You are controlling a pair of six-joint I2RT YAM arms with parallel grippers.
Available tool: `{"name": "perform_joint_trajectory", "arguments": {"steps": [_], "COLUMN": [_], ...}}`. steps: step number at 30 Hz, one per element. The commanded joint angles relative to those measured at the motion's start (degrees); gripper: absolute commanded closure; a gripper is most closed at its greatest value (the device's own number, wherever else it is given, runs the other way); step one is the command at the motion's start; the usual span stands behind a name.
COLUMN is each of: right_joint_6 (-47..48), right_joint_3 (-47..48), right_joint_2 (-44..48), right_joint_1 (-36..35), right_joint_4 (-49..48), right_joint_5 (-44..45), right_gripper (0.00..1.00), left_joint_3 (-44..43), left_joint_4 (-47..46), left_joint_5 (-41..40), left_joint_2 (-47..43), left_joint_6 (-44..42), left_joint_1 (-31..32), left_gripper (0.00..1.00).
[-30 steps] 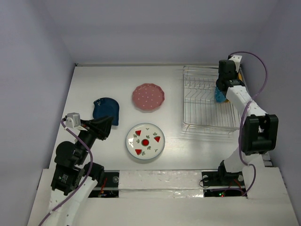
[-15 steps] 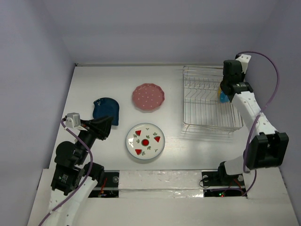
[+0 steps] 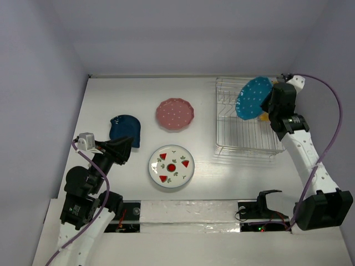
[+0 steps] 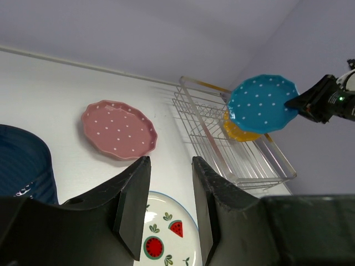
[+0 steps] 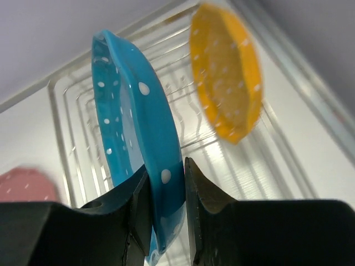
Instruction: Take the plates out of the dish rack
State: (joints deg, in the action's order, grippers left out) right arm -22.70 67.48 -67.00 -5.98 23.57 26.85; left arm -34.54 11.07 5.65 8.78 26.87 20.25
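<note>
Right fingers (image 5: 206,213) pinch the teal dotted plate (image 3: 253,98) above the dish rack (image 3: 244,136); left fingers (image 4: 133,206) apart, empty.

White matte table (image 3: 111,94), evenly lit. Pale lavender walls close it in: back wall (image 3: 183,33) at the table's far edge, left wall (image 3: 33,100) and right wall (image 3: 333,50) along its sides. Glossy white strip (image 3: 188,213) along the table's near edge catches glare. Shadows faint.

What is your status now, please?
Right pincer shut on teal dotted plate, lifted above dish rack. Left pincer open, empty. Orange-yellow plate in rack. Nothing in the way.
</note>
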Motion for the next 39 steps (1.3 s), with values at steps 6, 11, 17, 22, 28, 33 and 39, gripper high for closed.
{"name": "perform_joint_trajectory", "arguments": {"steps": [6, 11, 17, 22, 28, 33, 39], "right_joint_6": [-18.2, -22.1, -23.4, -24.9, -27.2, -30.3, -31.7], "right_joint_3": [-11.0, -9.7, -3.2, 1.7, 6.6, 11.7, 14.7], "right_joint_2": [6.2, 0.8, -9.7, -18.2, -27.3, -33.7, -39.5], "right_joint_1": [-0.6, -6.5, -12.6, -16.4, -20.2, -23.1, -25.0], "right_joint_4": [-27.9, -34.3, -38.3, -40.4, -41.5, -39.1, -37.5], "right_joint_5": [-28.8, -34.2, -33.8, -33.4, -32.2, -30.3, -27.6], "right_gripper": [1.00, 1.00, 1.00, 1.00, 1.00, 1.00, 1.00], "left_joint_3": [-1.7, -1.4, -1.8, -1.8, -1.8, -1.8, -1.7], "left_joint_4": [-1.1, -1.7, -0.8, -0.6, -0.9, -0.9, -1.0], "left_joint_5": [-0.8, -0.2, -1.5, -1.6, -1.0, -0.9, -0.7], "left_joint_2": [0.6, 0.5, 2.9, 2.6, 3.0, 3.4, 3.8], "left_joint_6": [0.3, 0.3, 0.5, 0.5, 0.6, 0.5, 0.6], "left_joint_1": [0.4, -0.7, -0.7, -1.2, -1.2, -1.7, -1.7], "left_gripper": [0.69, 0.91, 1.00, 0.80, 0.71, 0.70, 0.70]}}
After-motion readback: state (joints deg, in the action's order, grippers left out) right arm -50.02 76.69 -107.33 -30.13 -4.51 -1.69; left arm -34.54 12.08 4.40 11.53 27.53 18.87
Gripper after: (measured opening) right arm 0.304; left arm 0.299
